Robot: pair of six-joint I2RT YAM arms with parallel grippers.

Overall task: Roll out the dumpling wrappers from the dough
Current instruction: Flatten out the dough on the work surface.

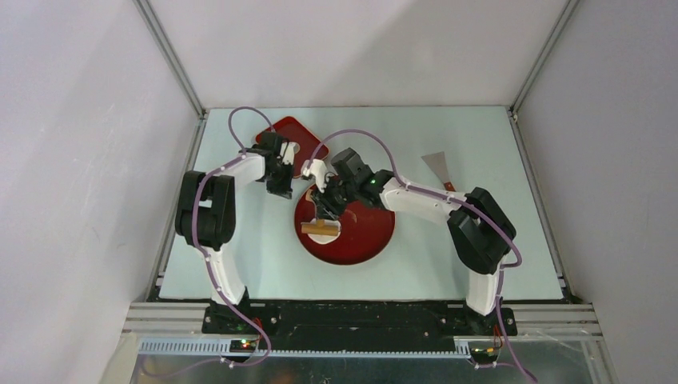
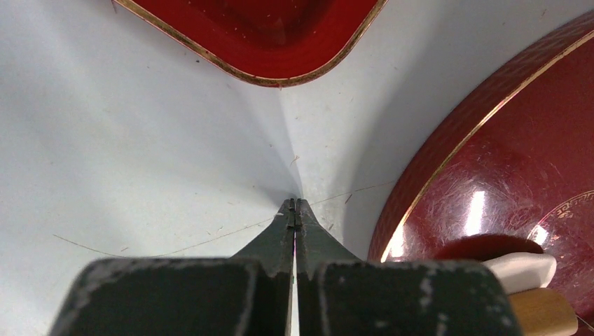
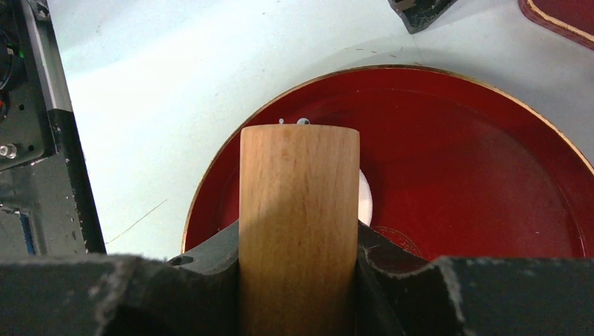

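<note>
We see the right gripper (image 3: 299, 245) clamped on a smooth wooden rolling pin (image 3: 299, 182) over the flat white dumpling wrapper (image 3: 364, 199) on the glossy round red plate (image 3: 476, 161). The left gripper (image 2: 295, 208) is pinched together, empty, above the pale table (image 2: 140, 154).

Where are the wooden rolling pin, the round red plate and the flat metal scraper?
Wooden rolling pin (image 3: 299, 224): right wrist view, mid barrel.
Round red plate (image 1: 369, 237): top view, bare right side.
Flat metal scraper (image 1: 436, 164): top view, blade.

I'm seeing plain white walls (image 1: 360, 48) closing in a pale table (image 1: 480, 132); metal rails (image 1: 169, 56) are running up the corners and along the near edge. Light is falling soft and even.
</note>
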